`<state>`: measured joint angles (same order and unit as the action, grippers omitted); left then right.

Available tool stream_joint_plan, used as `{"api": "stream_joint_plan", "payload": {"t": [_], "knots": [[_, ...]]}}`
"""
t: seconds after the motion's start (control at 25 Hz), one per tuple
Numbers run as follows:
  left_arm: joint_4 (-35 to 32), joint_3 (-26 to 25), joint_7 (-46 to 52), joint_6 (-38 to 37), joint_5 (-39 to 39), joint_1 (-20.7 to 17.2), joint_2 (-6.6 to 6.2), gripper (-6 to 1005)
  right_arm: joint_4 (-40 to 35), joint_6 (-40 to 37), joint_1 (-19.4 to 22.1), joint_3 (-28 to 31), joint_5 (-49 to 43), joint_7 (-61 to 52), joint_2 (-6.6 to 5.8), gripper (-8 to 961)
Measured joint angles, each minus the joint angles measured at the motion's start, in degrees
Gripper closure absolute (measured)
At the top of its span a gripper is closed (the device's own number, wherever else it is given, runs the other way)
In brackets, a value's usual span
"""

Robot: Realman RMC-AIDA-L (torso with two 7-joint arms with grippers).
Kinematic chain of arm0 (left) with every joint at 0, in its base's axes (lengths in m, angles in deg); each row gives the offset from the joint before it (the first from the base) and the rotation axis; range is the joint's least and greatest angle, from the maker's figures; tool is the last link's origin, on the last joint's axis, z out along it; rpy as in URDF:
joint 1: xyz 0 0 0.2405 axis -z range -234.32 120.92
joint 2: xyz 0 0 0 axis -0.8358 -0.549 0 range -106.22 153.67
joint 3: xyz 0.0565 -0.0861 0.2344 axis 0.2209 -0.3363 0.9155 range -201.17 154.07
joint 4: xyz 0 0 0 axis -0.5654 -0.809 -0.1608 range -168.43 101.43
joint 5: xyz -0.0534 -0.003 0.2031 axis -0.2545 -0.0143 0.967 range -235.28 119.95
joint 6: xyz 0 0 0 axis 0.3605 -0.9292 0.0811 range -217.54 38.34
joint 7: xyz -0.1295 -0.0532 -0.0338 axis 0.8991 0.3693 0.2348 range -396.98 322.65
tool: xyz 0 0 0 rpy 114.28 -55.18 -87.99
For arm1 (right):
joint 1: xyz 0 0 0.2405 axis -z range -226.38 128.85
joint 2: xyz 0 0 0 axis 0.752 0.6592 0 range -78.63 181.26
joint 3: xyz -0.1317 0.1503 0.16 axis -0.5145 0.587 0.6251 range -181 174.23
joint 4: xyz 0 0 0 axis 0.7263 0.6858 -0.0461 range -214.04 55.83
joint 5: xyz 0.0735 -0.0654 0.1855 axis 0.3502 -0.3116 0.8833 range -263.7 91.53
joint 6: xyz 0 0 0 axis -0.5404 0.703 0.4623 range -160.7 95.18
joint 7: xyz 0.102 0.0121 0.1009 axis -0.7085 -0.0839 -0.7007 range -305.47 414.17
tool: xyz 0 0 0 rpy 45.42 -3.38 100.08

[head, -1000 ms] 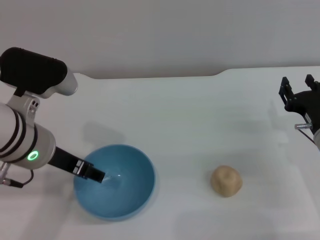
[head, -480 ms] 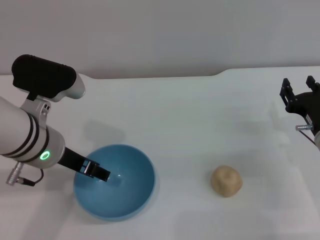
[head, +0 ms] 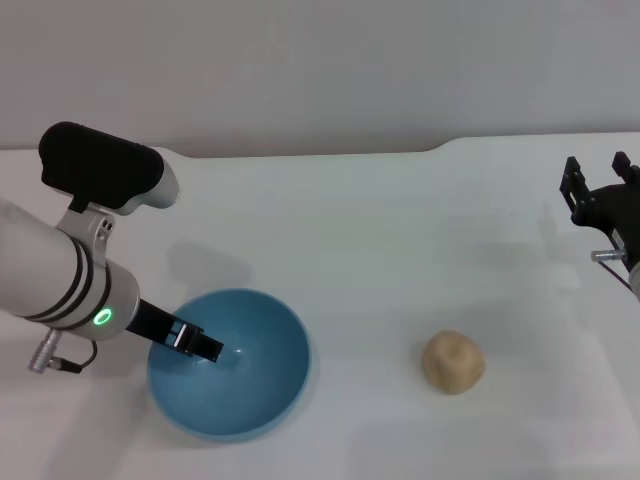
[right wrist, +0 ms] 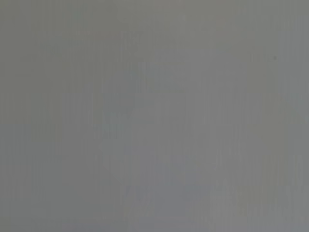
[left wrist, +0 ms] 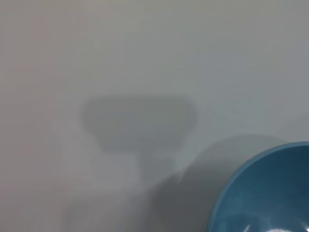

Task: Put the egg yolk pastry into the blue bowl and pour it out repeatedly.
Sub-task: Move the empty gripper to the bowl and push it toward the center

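Bare test bench or lab setup, plain white desk point(head: 400, 230), blank grey wall point(head: 320, 70) behind, no household furnishings

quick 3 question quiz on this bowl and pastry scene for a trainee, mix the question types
1. True or false: the egg yolk pastry lies inside the blue bowl.
2. Which gripper reaches into the bowl? A) left gripper B) right gripper C) neither
3. Fill in: the pastry rests on the white ____, to the bowl's right in the head view.

Key
1. False: it sits on the table, apart from the bowl.
2. A: its tip is over the bowl's inner wall; the right gripper is parked at the far right edge.
3. table
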<state>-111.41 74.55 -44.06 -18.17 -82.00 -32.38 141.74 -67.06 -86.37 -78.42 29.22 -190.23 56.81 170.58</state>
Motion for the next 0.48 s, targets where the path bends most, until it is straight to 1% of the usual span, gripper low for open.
{"api": "stream_joint_plan", "payload": {"t": [0.32,0.48], "knots": [[0.6,0.3,0.0,-0.2,0.0,0.2,-0.07,249,0.0,0.0,0.0,0.0,0.0,0.0,0.0,408],[2.0,0.3,0.0,0.2,0.0,0.9,-0.07,396,0.0,0.0,0.0,0.0,0.0,0.0,-0.02,409]]}}
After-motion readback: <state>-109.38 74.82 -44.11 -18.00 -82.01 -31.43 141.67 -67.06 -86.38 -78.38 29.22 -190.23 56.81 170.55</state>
